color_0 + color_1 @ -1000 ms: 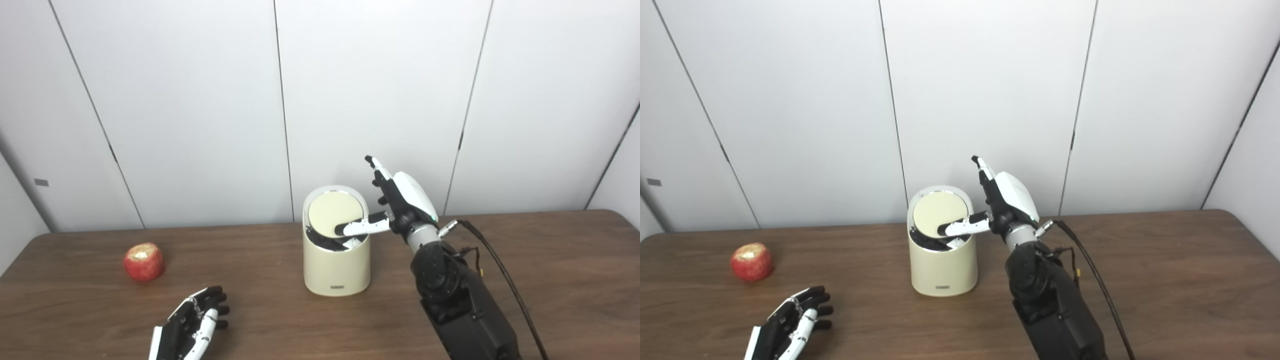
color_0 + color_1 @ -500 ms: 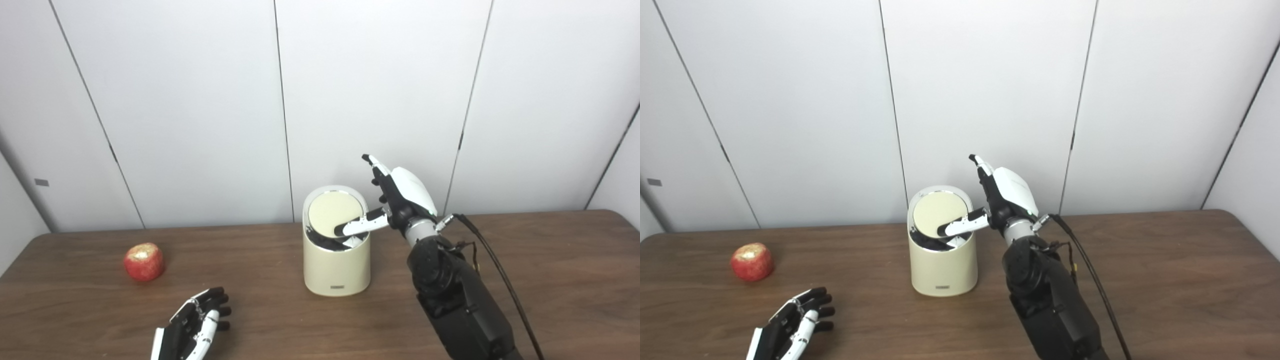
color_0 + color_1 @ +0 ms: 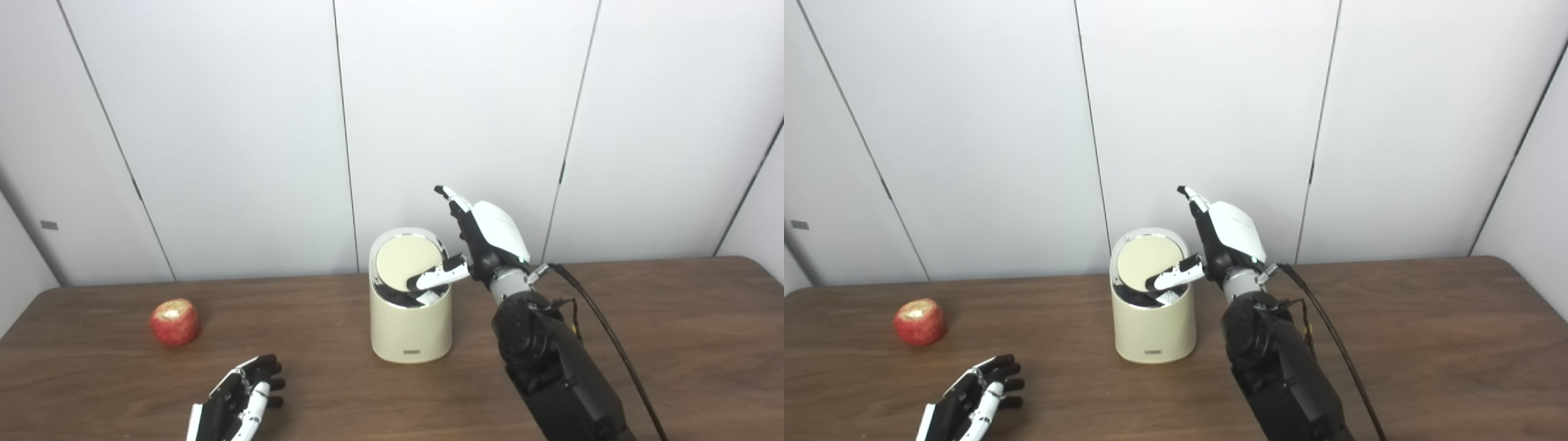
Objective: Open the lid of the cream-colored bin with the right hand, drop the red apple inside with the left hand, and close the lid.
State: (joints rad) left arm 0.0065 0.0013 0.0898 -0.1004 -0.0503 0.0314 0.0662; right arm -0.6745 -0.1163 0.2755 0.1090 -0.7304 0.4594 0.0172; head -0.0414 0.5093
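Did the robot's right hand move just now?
Yes. The right hand has shifted a little left, closer over the cream bin, which stayed put. Its thumb rests at the closed lid.

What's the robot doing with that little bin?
The robot's right hand is at the cream-colored bin, with its thumb at the front edge of the closed lid, where the shiny rim looks dark. The red apple sits untouched on the table, off to the left. The left hand rests open near the front edge, holding nothing.
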